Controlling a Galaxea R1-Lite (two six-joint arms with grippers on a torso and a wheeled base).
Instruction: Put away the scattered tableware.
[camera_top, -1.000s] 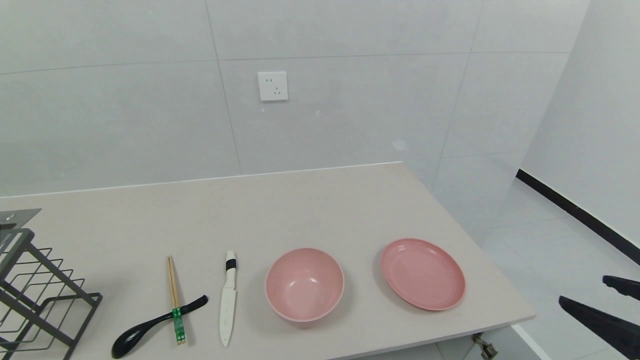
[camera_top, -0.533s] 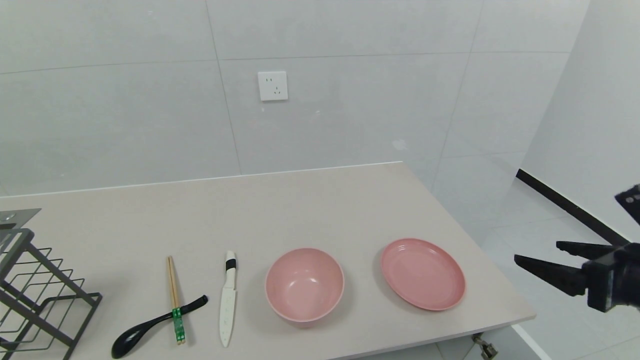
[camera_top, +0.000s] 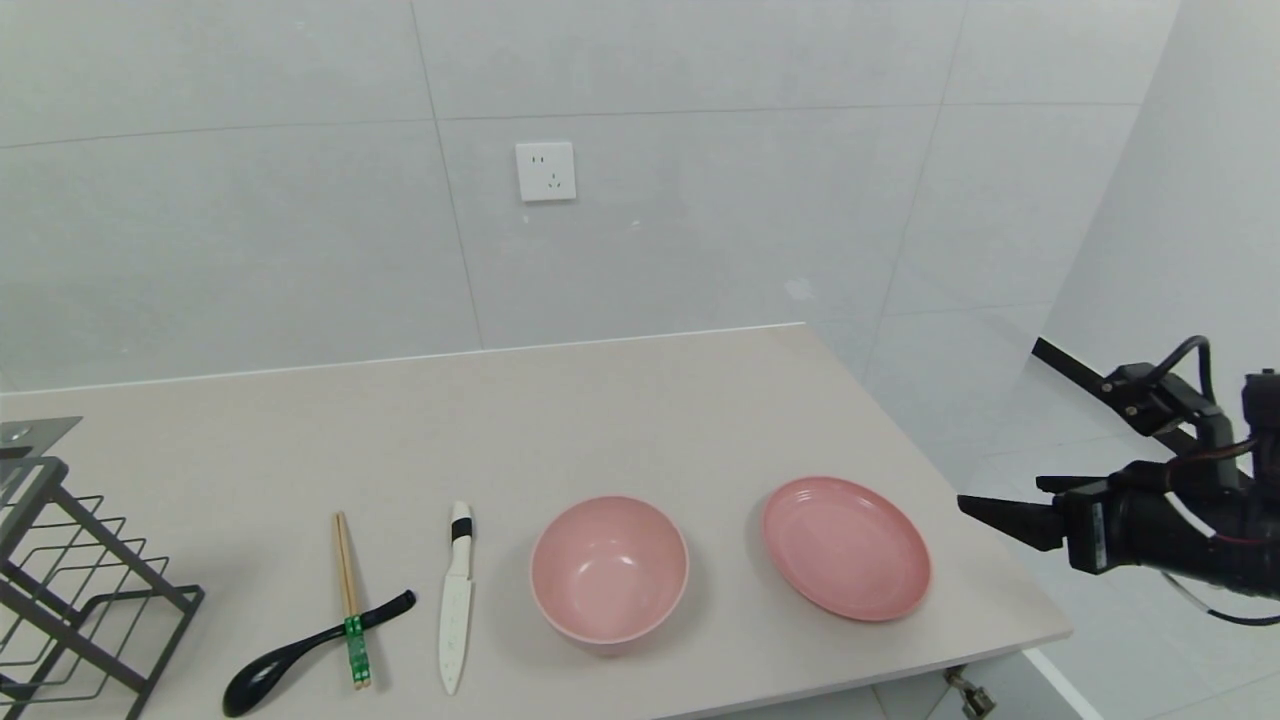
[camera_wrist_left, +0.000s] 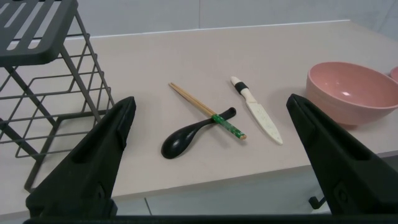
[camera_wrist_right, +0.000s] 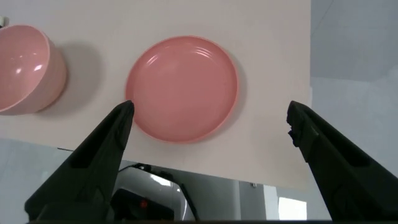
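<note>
On the beige counter (camera_top: 600, 420) lie, from left to right, wooden chopsticks (camera_top: 349, 590) crossed over a black spoon (camera_top: 300, 650), a white knife (camera_top: 456, 598), a pink bowl (camera_top: 609, 568) and a pink plate (camera_top: 846, 546). My right gripper (camera_top: 1005, 495) hangs open off the counter's right edge, level with the plate and pointing toward it. The right wrist view has the plate (camera_wrist_right: 182, 87) between the spread fingers, with the bowl (camera_wrist_right: 25, 68) beside it. My left gripper (camera_wrist_left: 210, 99) is open in front of the counter, facing the spoon (camera_wrist_left: 186, 137), chopsticks (camera_wrist_left: 199, 106) and knife (camera_wrist_left: 256, 117).
A dark wire dish rack (camera_top: 70, 590) stands at the counter's left end, close to the spoon. A tiled wall with a socket (camera_top: 545, 171) backs the counter. Right of the counter the floor drops away.
My right arm has lowered a little and swung left toward the counter's right edge, so more of it shows now. The tableware has not moved.
</note>
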